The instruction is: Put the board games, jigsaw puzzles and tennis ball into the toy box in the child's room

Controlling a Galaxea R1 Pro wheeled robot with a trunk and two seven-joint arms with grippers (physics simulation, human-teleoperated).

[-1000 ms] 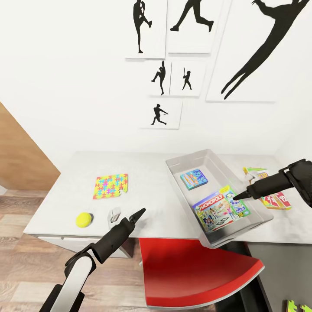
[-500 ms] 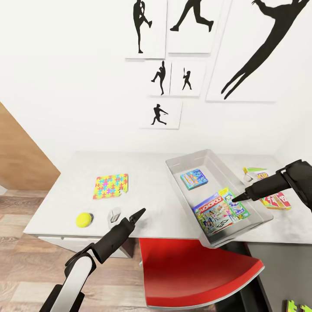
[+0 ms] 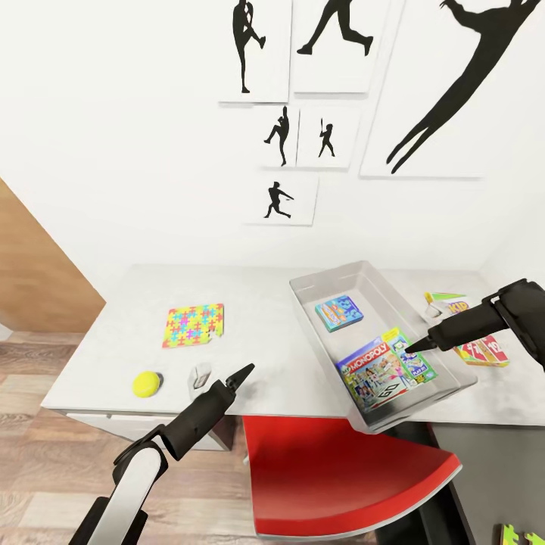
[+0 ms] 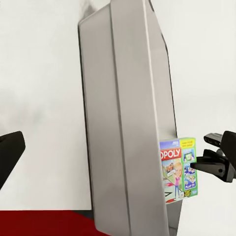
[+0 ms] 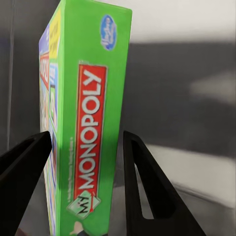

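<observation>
Since 1.0 s ago the Monopoly box [image 3: 387, 372] has dropped lower and slid slightly toward the near end of the toy box [image 3: 306, 303], and the right end effector [image 3: 418, 344] has shifted very slightly left, away from the Skip-Bo box [image 3: 478, 344]; since 0.5 s ago almost nothing differs. Monopoly box is tilted up in the toy box, near end, face up. Right end effector tip sits at the box's far right corner, just inside the toy box's right rim. Right wrist view: fingers [image 5: 145, 187] spread either side of the green Monopoly edge [image 5: 91, 132] with gaps on both sides, so jaws open, not clamping. A small blue board game [image 3: 337, 312] lies in the toy box's far half. Skip-Bo box rests on the surface [image 3: 257, 303] right of the toy box, partly hidden by the right arm. Left of the toy box: jigsaw puzzle [image 3: 194, 325] flat on the surface, tennis ball [image 3: 147, 384] nearer the front edge, a small white object [image 3: 201, 374] (can't identify) between ball and toy box. Left end effector [image 3: 241, 375] hovers over the surface's front edge, left of the toy box; open or closed, cannot tell. Red chair [image 3: 341, 477] sits below the toy box's near end. Another puzzle corner [image 3: 522, 534] shows on a dark grey surface, right of the chair.
</observation>
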